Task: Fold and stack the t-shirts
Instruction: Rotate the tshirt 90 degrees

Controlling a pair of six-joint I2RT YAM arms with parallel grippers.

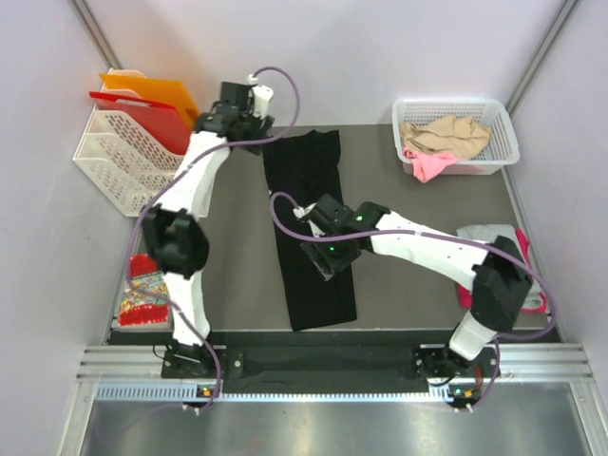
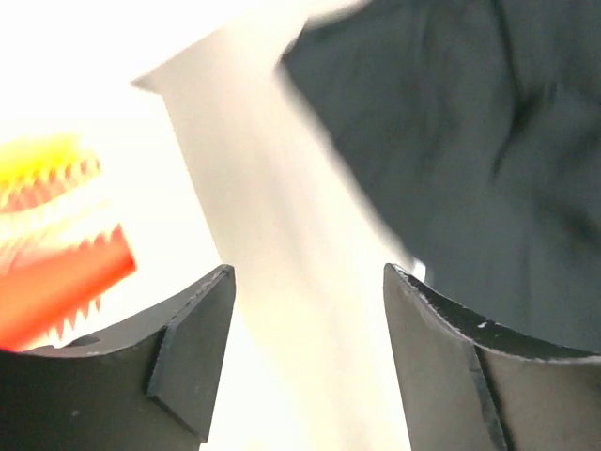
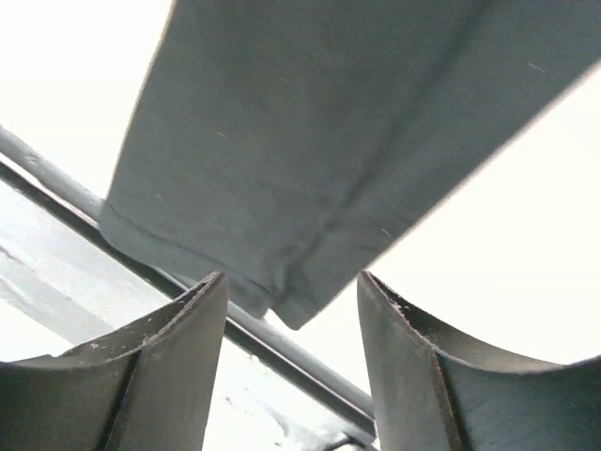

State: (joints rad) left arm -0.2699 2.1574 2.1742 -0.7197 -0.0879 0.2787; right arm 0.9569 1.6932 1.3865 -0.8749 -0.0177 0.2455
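Observation:
The black t-shirt (image 1: pixel 309 218) lies on the table as a long narrow strip running from far to near. My left gripper (image 1: pixel 255 128) is open and empty, just off the strip's far left corner; in the left wrist view the black cloth (image 2: pixel 470 141) fills the upper right beyond my open left gripper (image 2: pixel 310 272). My right gripper (image 1: pixel 329 262) is open and empty over the middle of the strip. In the right wrist view the shirt's near hem corner (image 3: pixel 291 188) shows beyond my open right gripper (image 3: pixel 291 277). The daisy print is hidden.
A white basket (image 1: pixel 494 109) at the far right holds a beige shirt (image 1: pixel 446 135) and a pink one (image 1: pixel 429 167). Grey and pink cloth (image 1: pixel 486 236) lies at the right edge under my right arm. A rack with red and orange folders (image 1: pixel 142 100) stands far left. A red patterned card (image 1: pixel 142 290) lies near left.

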